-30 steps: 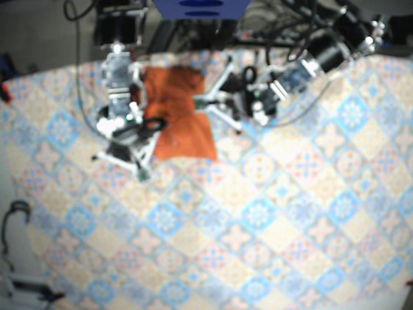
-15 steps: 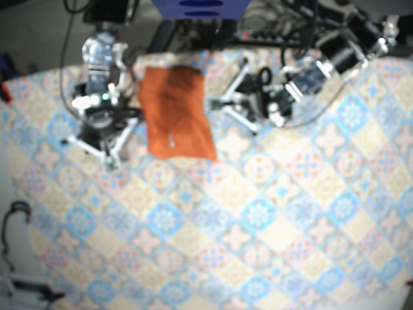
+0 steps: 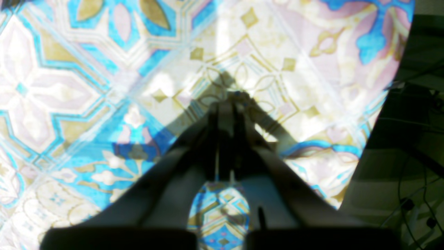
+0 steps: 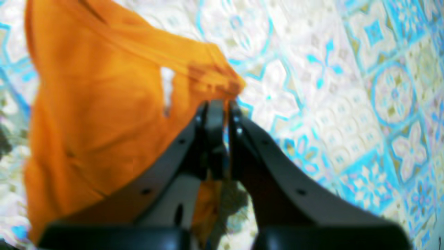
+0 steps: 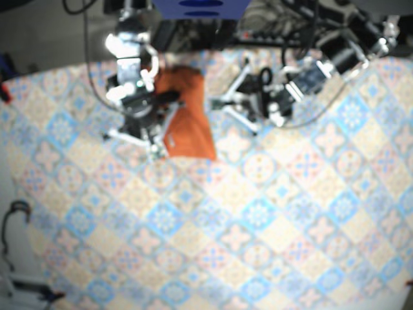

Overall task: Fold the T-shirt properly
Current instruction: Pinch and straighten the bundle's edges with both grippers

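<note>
The orange T-shirt (image 5: 190,126) lies folded into a tall rectangle at the back of the table. In the right wrist view the T-shirt (image 4: 100,104) fills the left half, drawn into a ridge that runs to its corner. My right gripper (image 4: 219,103) is shut, and that bunched corner sits right at its tips. From above, the right gripper (image 5: 159,151) is at the shirt's lower left corner and the arm covers the shirt's left side. My left gripper (image 3: 230,97) is shut on nothing above bare cloth. The left gripper (image 5: 214,102) hangs just right of the shirt.
A patterned tablecloth (image 5: 258,213) covers the whole table. The table's rounded edge (image 3: 378,114) is close on the right of the left wrist view, with cables beyond it. A blue box (image 5: 200,8) and cables sit behind the table's far edge.
My right arm has swung from left of the shirt back onto its lower left corner. The shirt's left side is now covered. The left arm has hardly moved.
</note>
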`<state>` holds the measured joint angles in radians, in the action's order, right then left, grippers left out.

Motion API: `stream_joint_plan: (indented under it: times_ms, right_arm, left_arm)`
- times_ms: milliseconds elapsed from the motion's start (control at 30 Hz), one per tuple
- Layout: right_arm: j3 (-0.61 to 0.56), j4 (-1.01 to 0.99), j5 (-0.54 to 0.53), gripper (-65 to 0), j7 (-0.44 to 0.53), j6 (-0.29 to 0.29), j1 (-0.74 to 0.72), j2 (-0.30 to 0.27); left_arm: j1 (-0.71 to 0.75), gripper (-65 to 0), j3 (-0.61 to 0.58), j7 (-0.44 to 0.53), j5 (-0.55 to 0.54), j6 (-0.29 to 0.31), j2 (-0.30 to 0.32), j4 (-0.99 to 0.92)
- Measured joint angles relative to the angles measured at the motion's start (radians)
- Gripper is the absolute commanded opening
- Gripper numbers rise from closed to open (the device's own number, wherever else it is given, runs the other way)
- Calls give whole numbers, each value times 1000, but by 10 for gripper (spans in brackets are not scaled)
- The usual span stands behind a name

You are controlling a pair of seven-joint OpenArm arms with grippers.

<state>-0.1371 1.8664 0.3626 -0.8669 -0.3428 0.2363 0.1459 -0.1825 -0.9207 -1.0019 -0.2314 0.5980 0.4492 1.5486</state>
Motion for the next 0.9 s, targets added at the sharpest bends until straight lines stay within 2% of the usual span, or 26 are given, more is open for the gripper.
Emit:
stream_joint_plan:
  times_ms: [367, 633, 767, 833, 900]
  right_arm:
    - [-14, -16, 0, -635, -3, 0, 18, 0]
    - [-13, -162, -1, -633, 10, 0, 8, 0]
    - [-13, -234, 0, -633, 9, 0, -45, -2]
    - [-11, -264, 0, -632, 61, 1, -68, -2]
    - [-11, -285, 0, -632, 71, 4, -75, -2]
  left_arm:
    - [9, -650, 2, 0, 5, -3, 0, 0]
    - [3, -650, 7, 8, -7, 0, -3, -26]
    - [3, -650, 7, 11, -7, 0, -3, -26]
    - [3, -650, 7, 8, -7, 1, -3, -26]
    - [3, -650, 7, 8, -7, 0, -2, -17]
